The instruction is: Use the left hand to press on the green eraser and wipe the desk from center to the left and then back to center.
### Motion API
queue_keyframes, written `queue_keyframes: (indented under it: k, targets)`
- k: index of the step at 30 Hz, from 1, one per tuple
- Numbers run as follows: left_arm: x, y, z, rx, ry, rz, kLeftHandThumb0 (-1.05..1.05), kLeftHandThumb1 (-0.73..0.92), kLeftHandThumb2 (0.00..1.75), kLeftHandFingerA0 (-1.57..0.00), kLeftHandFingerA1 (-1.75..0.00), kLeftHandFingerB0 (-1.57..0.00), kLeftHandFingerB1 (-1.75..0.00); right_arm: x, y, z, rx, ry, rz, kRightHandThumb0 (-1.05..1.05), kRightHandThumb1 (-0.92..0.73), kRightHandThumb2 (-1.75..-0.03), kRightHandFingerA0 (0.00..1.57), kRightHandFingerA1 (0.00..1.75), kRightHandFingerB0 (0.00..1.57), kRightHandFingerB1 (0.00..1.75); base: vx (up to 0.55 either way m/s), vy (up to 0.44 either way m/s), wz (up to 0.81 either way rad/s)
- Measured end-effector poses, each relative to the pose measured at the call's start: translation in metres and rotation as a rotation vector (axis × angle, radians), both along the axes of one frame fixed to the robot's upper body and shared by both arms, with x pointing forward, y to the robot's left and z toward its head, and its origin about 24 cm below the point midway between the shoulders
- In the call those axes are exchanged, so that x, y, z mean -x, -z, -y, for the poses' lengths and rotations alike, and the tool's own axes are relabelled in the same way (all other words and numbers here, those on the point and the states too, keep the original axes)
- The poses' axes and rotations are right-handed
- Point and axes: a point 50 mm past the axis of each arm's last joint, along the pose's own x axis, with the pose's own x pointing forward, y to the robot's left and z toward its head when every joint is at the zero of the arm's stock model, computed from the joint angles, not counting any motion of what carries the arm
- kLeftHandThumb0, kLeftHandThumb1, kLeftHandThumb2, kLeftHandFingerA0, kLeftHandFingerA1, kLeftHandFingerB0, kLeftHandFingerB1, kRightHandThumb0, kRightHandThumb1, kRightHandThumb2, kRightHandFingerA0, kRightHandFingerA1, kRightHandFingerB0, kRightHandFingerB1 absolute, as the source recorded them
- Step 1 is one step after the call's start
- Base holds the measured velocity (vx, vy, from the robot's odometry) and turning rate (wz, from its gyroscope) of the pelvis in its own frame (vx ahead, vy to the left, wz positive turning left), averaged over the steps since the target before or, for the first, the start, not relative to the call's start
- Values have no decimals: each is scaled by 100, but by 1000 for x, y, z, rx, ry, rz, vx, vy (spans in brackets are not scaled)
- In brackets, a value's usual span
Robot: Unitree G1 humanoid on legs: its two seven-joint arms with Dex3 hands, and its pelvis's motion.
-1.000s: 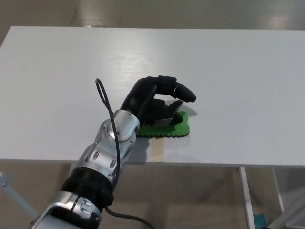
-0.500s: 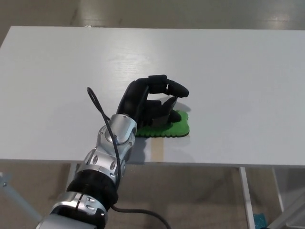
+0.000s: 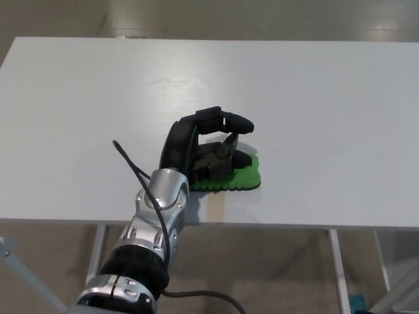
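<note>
The green eraser (image 3: pixel 241 176), flat with a wavy edge, lies on the white desk (image 3: pixel 327 98) near the middle of its front edge. My left hand (image 3: pixel 201 148) reaches in from the lower left and sits over the eraser's left half, covering that part. Its thumb rests down on the green surface. The two fingers (image 3: pixel 233 122) arch forward above the eraser, apart from the thumb and not clamped around anything. My right hand does not show.
The desk's front edge (image 3: pixel 275 226) runs just below the eraser. Beneath it show the floor, a desk leg (image 3: pixel 340 268) at the lower right, and my forearm's black cable (image 3: pixel 134 171) looping over the desk.
My left hand has drawn leftward and sunk lower onto the eraser, the fingers curling back from the right. The eraser has hardly shifted.
</note>
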Motion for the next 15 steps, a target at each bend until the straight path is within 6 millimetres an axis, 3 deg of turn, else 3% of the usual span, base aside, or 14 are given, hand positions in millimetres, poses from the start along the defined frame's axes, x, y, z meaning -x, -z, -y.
queue_keyframes:
  k: [15]
  targets:
    - [6, 8, -4, 32, -2, 14, -13, 83, 73, -108, -76, -89, -99, -6, -2, -1, -10, -10, 17, -30, -63, -58, 80, 59, 73, 53, 0, 0, 0]
